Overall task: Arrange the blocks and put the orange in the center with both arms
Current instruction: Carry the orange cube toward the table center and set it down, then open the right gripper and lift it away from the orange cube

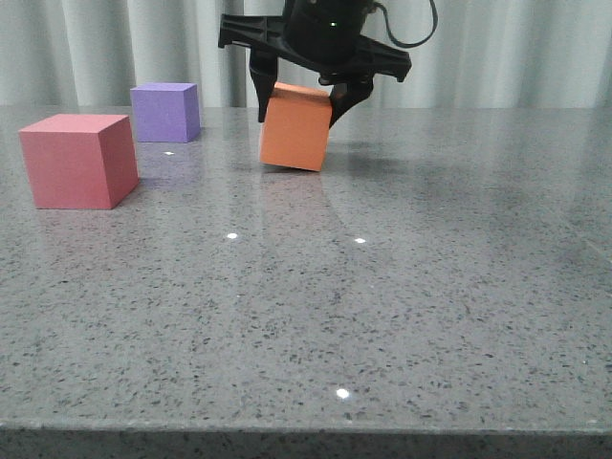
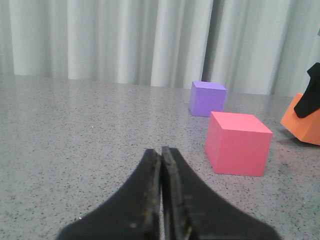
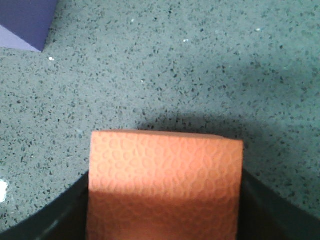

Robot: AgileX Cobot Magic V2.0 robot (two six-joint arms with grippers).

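1. Orange cube [image 1: 295, 128]: held by right gripper [image 1: 300, 98], fingers clamped on opposite side faces. Cube tilted; one lower edge looks to be at or just off the table [image 1: 382, 316], contact can't be confirmed.
2. Location: right of purple cube [image 1: 165, 111], further back than pinkish-red cube [image 1: 78, 160], well apart from both.
3. Why held so (judgement): side-face pinch leaves the bottom free for set-down. Tilt suggests cube is mid-lift or mid-placement; can't tell which.
4. Left gripper [image 2: 161, 200]: fingers pressed together, nothing between them, low over the table, facing pinkish-red cube. Prob. staged to push or take red/purple when its turn comes.
5. Look of orange cube: matte, smooth in front view. Right wrist view shows a faint pebbled cell texture on top face [image 3: 165, 165], likely foam. Edges crisp, no visible dents at the grip.
6. Task status (judgement): blocks not in a row yet, orange not between the other two.
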